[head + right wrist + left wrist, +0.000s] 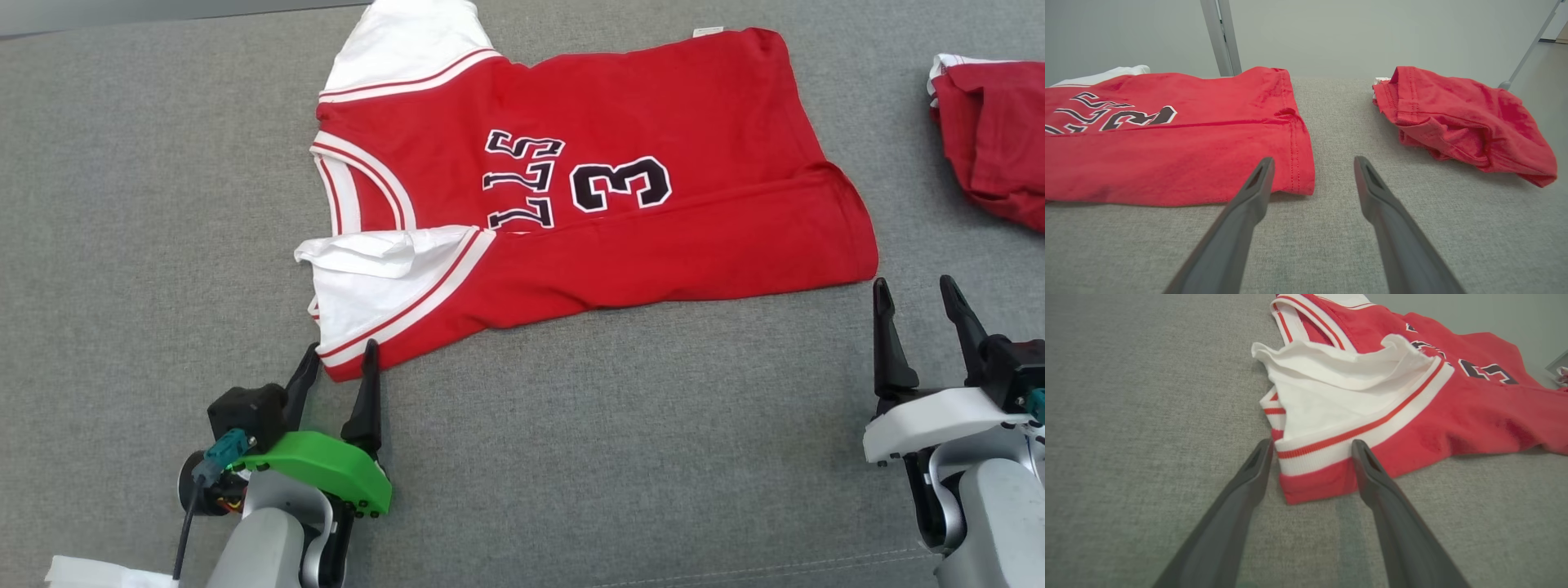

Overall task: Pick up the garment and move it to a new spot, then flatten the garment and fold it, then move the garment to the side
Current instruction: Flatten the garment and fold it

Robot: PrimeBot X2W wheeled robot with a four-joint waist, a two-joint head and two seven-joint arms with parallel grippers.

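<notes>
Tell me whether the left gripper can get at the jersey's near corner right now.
Probably yes. The left gripper is open, its fingers seeming to straddle the near corner of the jersey on the grey surface, and nothing blocks the way.

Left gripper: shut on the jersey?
No: in the left wrist view the left gripper is open, its fingers spread either side of a red corner of the jersey.

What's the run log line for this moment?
jersey: spread, near edge folded over | left gripper: open, straddling jersey corner | right gripper: open, beside hem
</notes>
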